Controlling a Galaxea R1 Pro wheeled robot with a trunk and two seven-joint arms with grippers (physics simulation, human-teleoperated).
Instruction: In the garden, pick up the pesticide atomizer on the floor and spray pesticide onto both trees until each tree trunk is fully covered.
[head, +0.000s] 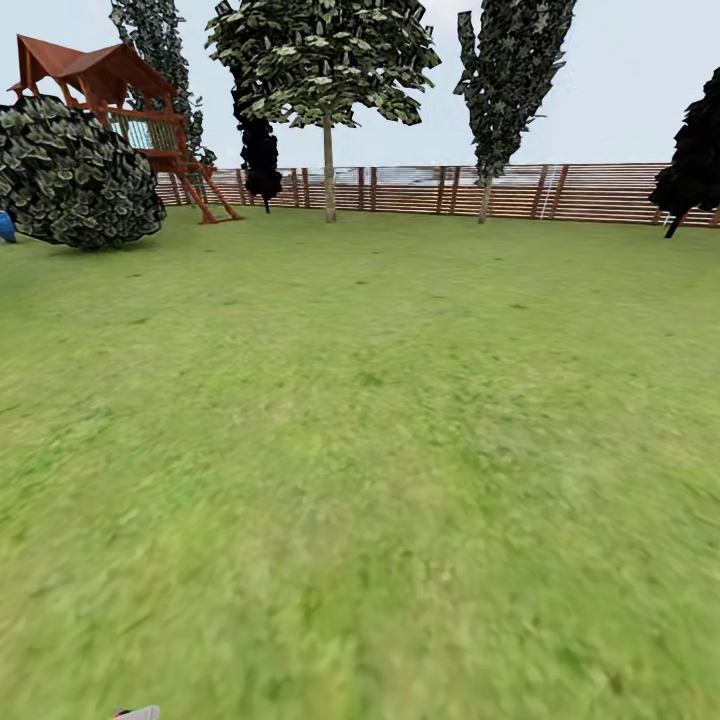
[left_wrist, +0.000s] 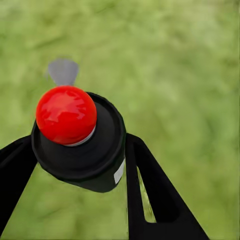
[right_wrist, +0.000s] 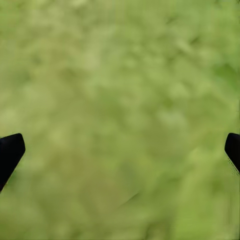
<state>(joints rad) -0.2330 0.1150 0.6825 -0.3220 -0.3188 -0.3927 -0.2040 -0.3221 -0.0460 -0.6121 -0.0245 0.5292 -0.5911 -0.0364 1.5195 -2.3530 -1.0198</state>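
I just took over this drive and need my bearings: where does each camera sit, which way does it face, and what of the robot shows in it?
Head view: on the head, facing across the lawn toward the fence, a tree and the play tower.
Left wrist view: along the left gripper, shut on the atomizer, grass below.
Right wrist view: along the open right gripper, facing grass.
All three share the lawn.

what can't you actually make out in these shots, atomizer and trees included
- Atomizer, left wrist view: its red cap and black collar hide the body below; the left gripper fingers flank it.
- Grey tip, head view: cut off by the bottom edge.
- Tree trunk, head view: too far to tell whether it is sprayed.
- Blue object, head view: cut by the left edge, behind the bush.
- Right gripper, right wrist view: fingertips barely enter; the grass is blurred.
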